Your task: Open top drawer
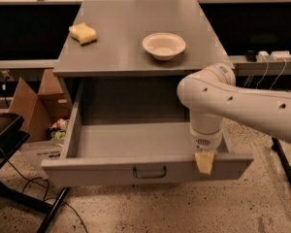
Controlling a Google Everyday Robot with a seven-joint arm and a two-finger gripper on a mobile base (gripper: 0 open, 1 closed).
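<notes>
The top drawer (136, 141) of the grey cabinet stands pulled far out, and its plain grey inside shows. Its wide front panel (97, 174) faces me, with the small dark loop handle (149, 171) at the centre. My gripper (204, 162) hangs from the white arm (242, 106) that comes in from the right. Its cream tip sits over the top edge of the drawer front, right of the handle. The lower drawer is hidden behind the open drawer.
A yellow sponge (83, 33) and a white bowl (164, 45) lie on the cabinet top (131, 62). A cardboard box (31, 106) and a black stand (9, 188) are on the floor at the left. Another black stand leg (286, 171) is at the right.
</notes>
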